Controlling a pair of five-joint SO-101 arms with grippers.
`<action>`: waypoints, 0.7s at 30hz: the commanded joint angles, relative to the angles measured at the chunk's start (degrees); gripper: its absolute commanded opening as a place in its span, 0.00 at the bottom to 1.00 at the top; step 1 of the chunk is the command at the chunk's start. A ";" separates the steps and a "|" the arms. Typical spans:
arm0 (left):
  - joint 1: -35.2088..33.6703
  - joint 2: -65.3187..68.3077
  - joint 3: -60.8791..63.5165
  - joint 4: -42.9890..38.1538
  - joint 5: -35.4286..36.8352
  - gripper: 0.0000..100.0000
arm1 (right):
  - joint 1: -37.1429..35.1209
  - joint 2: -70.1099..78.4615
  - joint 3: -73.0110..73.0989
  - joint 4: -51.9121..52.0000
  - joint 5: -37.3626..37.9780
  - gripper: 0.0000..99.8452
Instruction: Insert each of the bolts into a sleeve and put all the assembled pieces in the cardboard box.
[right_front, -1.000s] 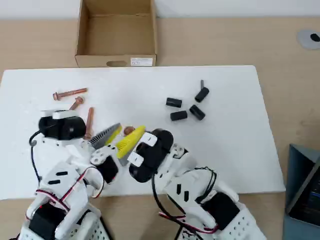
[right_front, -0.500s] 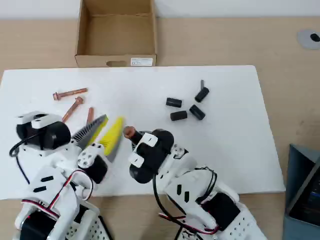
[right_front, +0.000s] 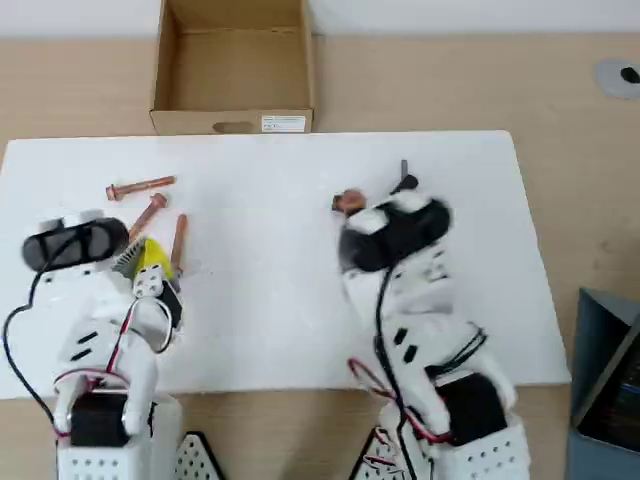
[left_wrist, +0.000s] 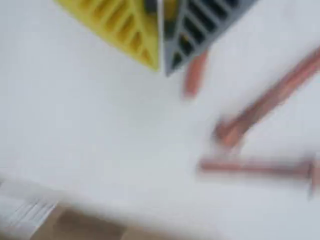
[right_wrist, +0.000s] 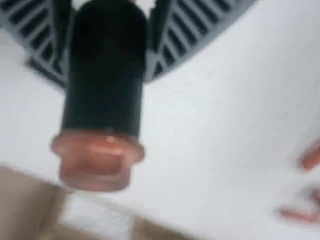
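Note:
My right gripper (right_wrist: 102, 75) is shut on a black sleeve (right_wrist: 105, 85) with a copper bolt head (right_wrist: 97, 160) sticking out of its end. In the high view that head (right_front: 350, 201) pokes out of the right gripper (right_front: 372, 212), which hangs over the spot where the loose sleeves lie; one sleeve (right_front: 404, 184) peeks out behind it. My left gripper (left_wrist: 161, 57) has its yellow and grey fingers together, just beside a bolt (left_wrist: 195, 75). Two more bolts (left_wrist: 265, 105) (left_wrist: 255, 167) lie close by. Seen from above, the left gripper (right_front: 142, 258) sits by the three bolts (right_front: 140, 187).
The cardboard box (right_front: 232, 122) stands open beyond the far edge of the white mat (right_front: 260, 310), left of centre. A grey bin (right_front: 608, 380) sits at the right edge of the wooden table, and a grey disc (right_front: 620, 76) at the far right corner.
The right arm has swung away from the left arm to the sleeve area, carrying the sleeved bolt. The left arm drew back to the left and its gripper closed.

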 joint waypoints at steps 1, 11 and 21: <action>-1.23 -0.40 6.68 -0.53 -0.35 0.00 | 2.33 10.07 -11.47 -0.35 -0.79 0.01; -1.41 -0.48 15.03 -2.46 -0.44 0.00 | 2.33 41.98 -33.54 -7.56 -0.09 0.01; -4.84 -0.48 15.74 -3.87 -0.26 0.00 | 2.33 66.95 -49.98 -18.46 8.62 0.01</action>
